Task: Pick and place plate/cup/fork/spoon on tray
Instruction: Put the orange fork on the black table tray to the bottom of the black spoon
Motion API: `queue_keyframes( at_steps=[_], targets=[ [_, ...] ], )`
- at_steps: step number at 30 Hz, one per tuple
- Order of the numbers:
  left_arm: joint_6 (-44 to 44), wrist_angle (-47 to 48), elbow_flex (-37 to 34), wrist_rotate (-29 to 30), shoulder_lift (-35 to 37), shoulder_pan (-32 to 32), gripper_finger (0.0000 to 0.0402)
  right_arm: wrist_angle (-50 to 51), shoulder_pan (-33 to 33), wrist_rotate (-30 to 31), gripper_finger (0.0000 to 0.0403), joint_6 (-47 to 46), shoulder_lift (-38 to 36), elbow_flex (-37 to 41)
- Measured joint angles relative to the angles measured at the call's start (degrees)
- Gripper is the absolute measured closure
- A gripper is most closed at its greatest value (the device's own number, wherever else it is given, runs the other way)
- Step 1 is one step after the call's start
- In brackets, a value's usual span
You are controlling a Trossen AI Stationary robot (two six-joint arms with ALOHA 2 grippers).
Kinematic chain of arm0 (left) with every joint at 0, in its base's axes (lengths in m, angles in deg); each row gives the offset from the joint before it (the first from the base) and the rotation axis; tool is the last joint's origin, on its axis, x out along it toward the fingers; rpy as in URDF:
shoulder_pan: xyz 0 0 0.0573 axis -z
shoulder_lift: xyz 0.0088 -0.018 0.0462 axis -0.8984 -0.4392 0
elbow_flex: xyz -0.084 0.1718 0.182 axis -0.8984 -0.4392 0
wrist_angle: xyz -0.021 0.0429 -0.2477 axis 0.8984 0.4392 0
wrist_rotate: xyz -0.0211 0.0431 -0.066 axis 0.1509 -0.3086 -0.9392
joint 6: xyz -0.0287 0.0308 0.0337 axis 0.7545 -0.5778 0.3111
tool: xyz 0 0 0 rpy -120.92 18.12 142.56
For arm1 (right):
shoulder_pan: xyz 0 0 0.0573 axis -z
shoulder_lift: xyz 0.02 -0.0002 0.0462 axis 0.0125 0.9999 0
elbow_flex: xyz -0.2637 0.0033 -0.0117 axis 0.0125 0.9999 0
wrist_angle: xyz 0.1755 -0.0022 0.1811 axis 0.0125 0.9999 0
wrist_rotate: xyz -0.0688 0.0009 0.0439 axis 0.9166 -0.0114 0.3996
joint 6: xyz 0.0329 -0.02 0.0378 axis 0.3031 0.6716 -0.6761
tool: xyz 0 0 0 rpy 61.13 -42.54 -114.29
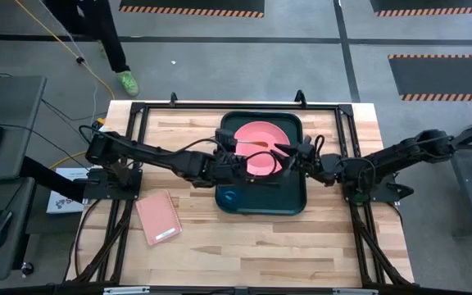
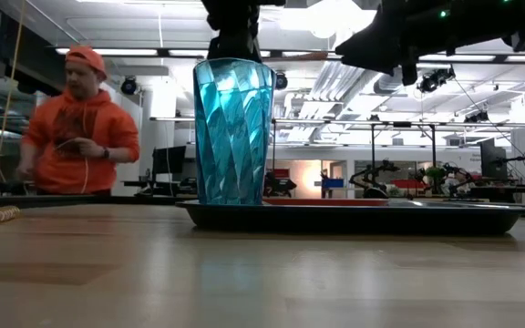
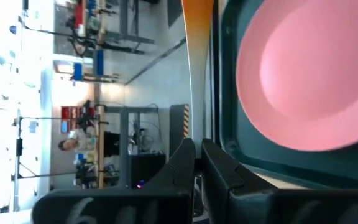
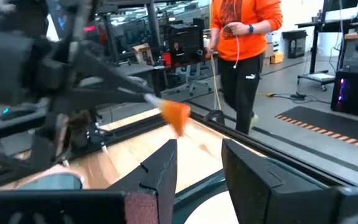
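The dark tray [image 1: 292, 199] lies mid-table with the salmon-pink plate [image 1: 260, 139] on its far half and the teal cup [image 2: 233, 132] standing upright on its near left corner. My left gripper [image 1: 238, 154] is over the plate's left side, shut on the orange-handled fork [image 3: 196, 74]. My right gripper [image 4: 199, 165] is open and empty over the tray's right side [image 1: 289, 157], facing the fork's orange handle [image 4: 176, 115]. I cannot make out the spoon. My left gripper pinches the fork's silver metal end [image 3: 195, 134] between its two fingers. The fork runs straight out ahead along the fingers, with the orange handle [image 3: 197, 18] at the far, free end. It is lifted clear, above the plate [image 3: 309, 74].
A pink notebook [image 1: 158, 217] lies on the table to the near left of the tray. A person in an orange hoodie [image 2: 80, 128] stands beyond the table's far left corner. Black frame rails [image 1: 236, 106] run round the table top.
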State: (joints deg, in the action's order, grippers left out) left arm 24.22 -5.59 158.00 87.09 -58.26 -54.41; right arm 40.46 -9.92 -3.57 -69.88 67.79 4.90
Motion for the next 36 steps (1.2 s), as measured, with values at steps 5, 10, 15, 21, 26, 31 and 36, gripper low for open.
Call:
queue_keyframes(
  at_steps=[5, 10, 15, 21, 26, 31, 36],
  targets=[
    [-3.72, -1.87, 0.0, -2.02, 0.04, -0.02, 0.04, -0.6, 2.74, -4.95, 0.0284, -1.12, 0.0, 0.0],
    [-3.68, -1.72, 0.0, -3.32, 0.07, -1.42, 0.04, -1.08, 3.25, -10.93, 0.0284, -1.82, 0.0, -0.01],
    [-3.7, -2.21, 0.0, -5.25, 0.07, -1.72, 0.04, -1.94, 3.23, -9.68, 0.0284, -0.86, 0.0, 0.0],
    [-3.88, -2.24, 0.0, -4.15, 0.07, -1.65, 0.0401, -2.23, 3.23, -10.24, 0.0284, -0.91, 0.0, -0.01],
    [-3.65, -2.06, 0.0, -3.19, 0.07, -1.63, 0.0401, -2.9, 3.25, -10.24, 0.0284, -0.94, 0.0, -0.01],
    [-3.6, -1.78, 0.0, -2.41, 0.04, -1.65, 0.0401, -4.09, 2.91, -10.4, 0.0284, -0.84, -0.22, -0.01],
    [-2.54, 0.3, 0.0, -0.99, 0.04, -1.66, 0.0401, -3.97, 2.79, -10.35, 0.0284, -0.87, -0.22, -0.01]
  ],
)
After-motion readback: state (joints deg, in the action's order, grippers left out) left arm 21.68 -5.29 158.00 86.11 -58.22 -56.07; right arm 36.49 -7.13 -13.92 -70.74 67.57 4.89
